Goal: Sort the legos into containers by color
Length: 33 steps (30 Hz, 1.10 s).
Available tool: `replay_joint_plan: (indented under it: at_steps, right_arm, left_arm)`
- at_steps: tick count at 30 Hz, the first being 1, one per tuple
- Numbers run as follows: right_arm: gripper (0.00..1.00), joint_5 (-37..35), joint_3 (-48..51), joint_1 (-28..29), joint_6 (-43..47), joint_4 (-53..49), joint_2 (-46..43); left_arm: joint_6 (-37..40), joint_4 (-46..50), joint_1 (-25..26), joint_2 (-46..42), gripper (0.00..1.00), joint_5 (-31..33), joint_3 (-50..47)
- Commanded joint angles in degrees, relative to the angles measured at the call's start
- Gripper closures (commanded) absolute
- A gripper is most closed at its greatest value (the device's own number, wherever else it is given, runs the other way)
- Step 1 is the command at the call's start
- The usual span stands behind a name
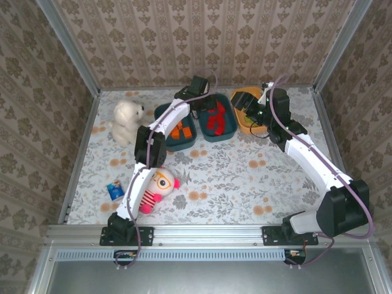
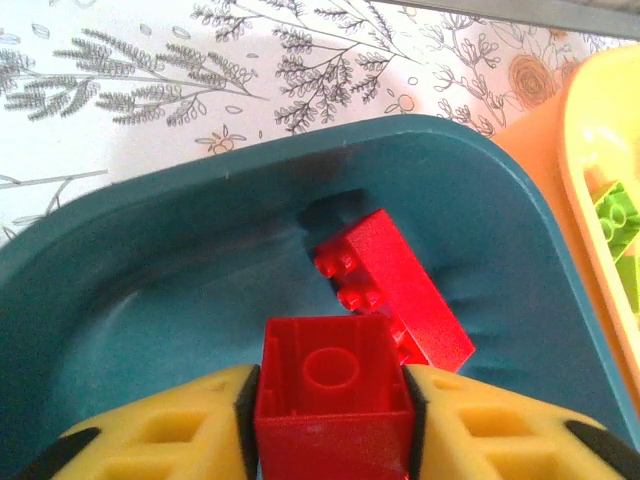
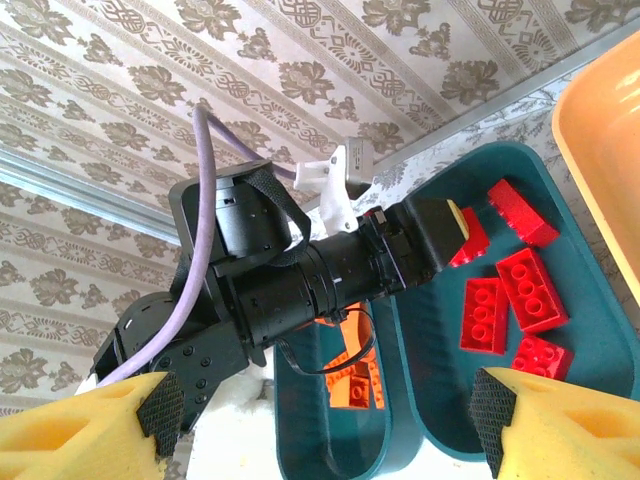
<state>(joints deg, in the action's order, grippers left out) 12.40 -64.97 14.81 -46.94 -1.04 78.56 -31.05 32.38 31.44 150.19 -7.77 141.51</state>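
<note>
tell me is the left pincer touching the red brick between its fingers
Touching. The left wrist view shows the red brick sitting between the left pincer, whose yellow fingers press flush against both its sides, with no gap.

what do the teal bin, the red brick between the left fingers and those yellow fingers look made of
teal bin: moulded plastic, semi-gloss; soft highlights on its smooth curved wall.
red brick: hard plastic, slightly glossy; crisp edges, moulded tube on the face towards the camera.
fingers: yellow, matte, perhaps printed plastic or foam; cut-out cells in a dull surface.
</note>
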Motion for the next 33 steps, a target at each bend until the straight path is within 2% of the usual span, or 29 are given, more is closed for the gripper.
replay_joint_plan:
  at_steps: [1,8,10,11,12,13,17,19,21,23,25,27,29,33]
  right_arm:
    - [0.21,0.62,-0.75,-0.3,-0.03,-2.57,-0.56]
    - [0.19,-1.64,-3.18,-0.28,4.15,-8.29,-2.15]
    - [0.17,-3.86,-4.85,-0.27,6.56,-12.28,-3.05]
    - [0.16,-5.34,-5.89,-0.29,8.13,-14.74,-3.63]
    - [0.07,-7.14,-7.27,-0.3,9.67,-18.41,-4.23]
    - [0.0,-8.68,-8.49,-0.23,11.07,-21.14,-4.78]
    - [0.0,-15.84,-9.77,-0.39,15.28,-29.7,-9.04]
    - [0.0,-18.2,-7.75,-0.32,17.63,-31.9,-12.07]
    - [0.0,-21.62,-4.36,-0.3,19.46,-32.81,-16.04]
    - [0.0,-29.28,-1.95,-0.3,17.71,-36.32,-18.41]
    - [0.0,-39.61,-0.01,-0.3,14.55,-40.97,-18.93]
    - [0.0,-43.92,5.3,-0.39,17.01,-38.33,-20.73]
    - [0.0,-46.03,13.49,-0.35,20.64,-30.31,-23.77]
    - [0.0,-53.99,26.46,-0.37,22.7,-15.06,-25.56]
  left_arm:
    - [-1.03,-0.31,-0.5,-1.27,0.46,-1.08,1.49]
    - [-2.52,0.39,-0.66,-9.3,0.3,-0.87,-0.44]
    - [-2.7,0.4,-0.42,-13.56,0.2,-0.2,-3.13]
    - [-2.77,0.25,-0.25,-16.5,0.15,0.46,-5.61]
    - [-2.94,-0.3,-0.09,-19.88,0.03,0.83,-8.78]
    - [-3.22,-1.27,-0.06,-23.08,0.0,0.77,-12.53]
    - [-2.57,-7.91,0.01,-40.18,0.0,1.55,-32.82]
    - [-1.96,-8.41,-0.07,-48.48,0.0,4.14,-41.85]
    - [-0.91,-5.97,0.0,-56.66,0.0,9.45,-50.45]
    - [-0.2,-2.96,0.18,-65.23,0.0,17.38,-58.01]
    - [-1.61,2.59,0.79,-72.76,0.0,30.86,-64.38]
    - [-3.67,7.99,1.04,-79.64,0.0,43.91,-70.99]
    - [-1.41,9.68,0.09,-85.29,0.0,49.14,-77.72]
    - [8.86,4.04,-3.29,-98.08,0.0,51.9,-92.88]
